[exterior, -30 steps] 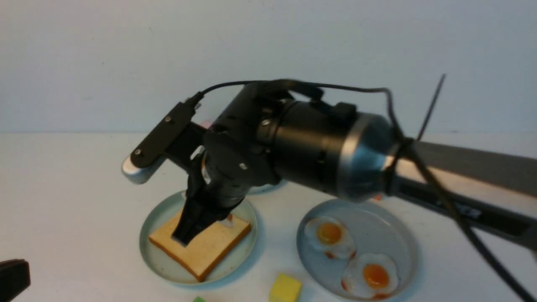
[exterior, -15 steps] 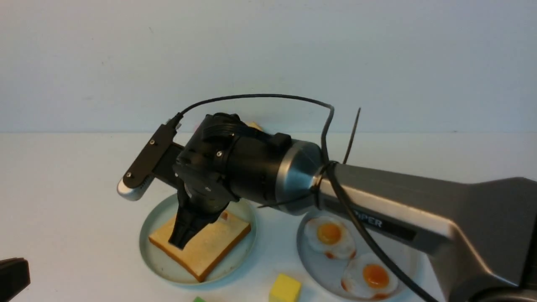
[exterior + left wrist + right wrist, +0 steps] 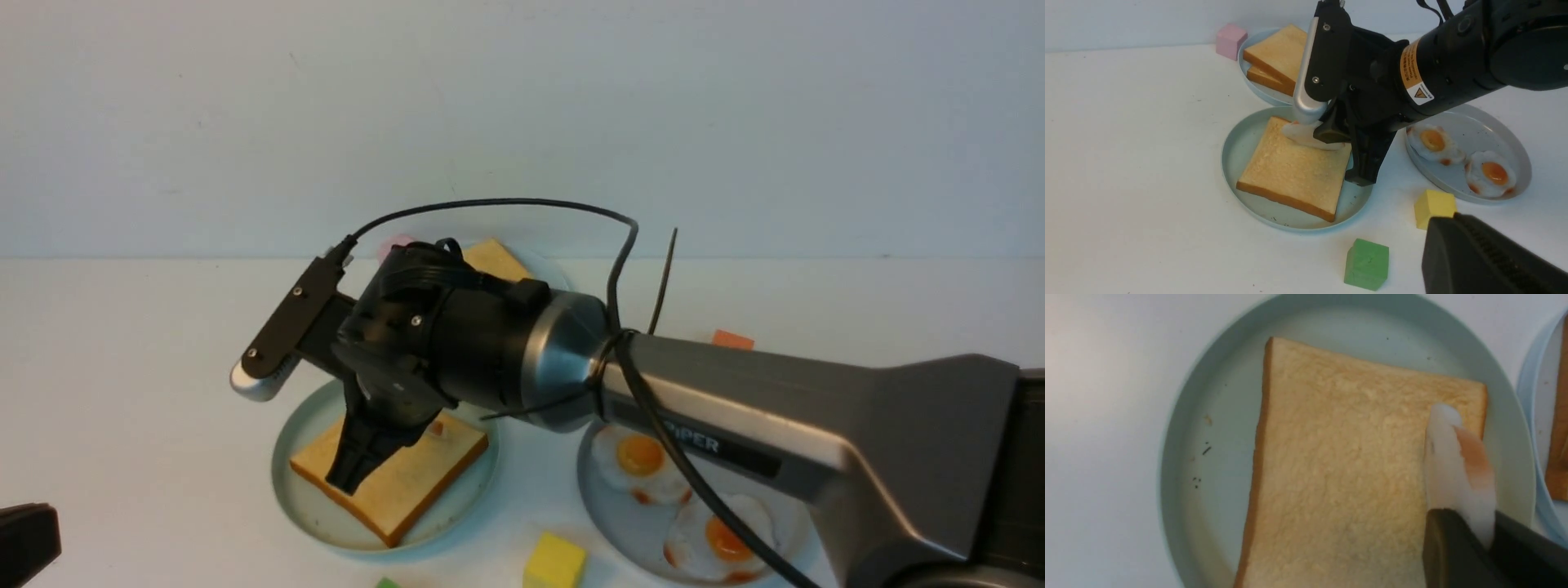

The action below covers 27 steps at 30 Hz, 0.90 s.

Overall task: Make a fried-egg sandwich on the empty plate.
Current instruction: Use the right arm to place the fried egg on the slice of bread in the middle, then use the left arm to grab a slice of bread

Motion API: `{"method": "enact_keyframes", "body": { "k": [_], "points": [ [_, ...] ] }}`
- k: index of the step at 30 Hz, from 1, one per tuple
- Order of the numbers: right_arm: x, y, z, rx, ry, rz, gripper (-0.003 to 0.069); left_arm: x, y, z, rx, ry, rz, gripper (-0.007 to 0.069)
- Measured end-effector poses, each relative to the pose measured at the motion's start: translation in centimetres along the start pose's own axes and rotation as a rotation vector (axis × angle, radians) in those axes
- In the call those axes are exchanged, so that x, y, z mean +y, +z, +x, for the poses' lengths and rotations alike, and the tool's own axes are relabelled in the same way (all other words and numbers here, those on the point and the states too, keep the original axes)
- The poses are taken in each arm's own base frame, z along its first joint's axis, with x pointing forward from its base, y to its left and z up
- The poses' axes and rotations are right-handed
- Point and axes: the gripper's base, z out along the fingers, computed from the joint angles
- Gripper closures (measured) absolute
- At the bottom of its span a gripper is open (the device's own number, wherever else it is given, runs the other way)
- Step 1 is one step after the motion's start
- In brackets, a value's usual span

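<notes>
One golden toast slice [image 3: 400, 482] [image 3: 1294, 171] [image 3: 1339, 465] lies flat on the mint-green plate [image 3: 310, 506] [image 3: 1237, 155] [image 3: 1208, 416]. My right gripper [image 3: 347, 482] [image 3: 1470, 522] points down over the toast's far right corner. It is shut on a fried egg [image 3: 1306, 136] [image 3: 1453, 469], which hangs on edge with its lower rim at the toast's surface. At the near left, my left gripper [image 3: 24, 539] [image 3: 1443, 222] is shut and holds nothing, raised and away from the plates.
A light-blue plate [image 3: 1249, 81] behind holds two stacked toast slices [image 3: 1278, 57]. A grey plate [image 3: 1515, 155] at the right carries two fried eggs [image 3: 1433, 143] [image 3: 1492, 173]. Pink [image 3: 1231, 38], yellow [image 3: 1433, 206] and green [image 3: 1367, 263] cubes and an orange block [image 3: 732, 339] stand around.
My right arm has swung lower and leftward, its fingertips dropping slightly toward the toast with the egg still between them. The left gripper has stayed put.
</notes>
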Motion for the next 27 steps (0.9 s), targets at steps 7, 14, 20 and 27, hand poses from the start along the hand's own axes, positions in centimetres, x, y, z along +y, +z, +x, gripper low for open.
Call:
{"method": "enact_keyframes", "body": {
  "k": [7,14,20,27],
  "points": [
    [1.0,0.0,0.0,0.002,0.103,-0.104,0.0153,-0.1,0.0,0.0,0.004,-0.016,0.012,0.0634],
    [0.9,-2.8,-0.6,-0.011,0.18,-0.178,-0.0006,-0.4,0.0,0.2,0.02,-0.06,0.044,0.0629],
    [-0.6,-9.6,-0.2,0.049,0.2,-0.18,0.0162,-0.4,0.0,0.5,0.063,-0.049,0.04,0.0627],
    [-3.3,-19.6,1.9,0.021,0.188,-0.101,0.0578,-1.0,3.6,0.5,0.253,-0.062,0.023,0.0638]
  ]
}}
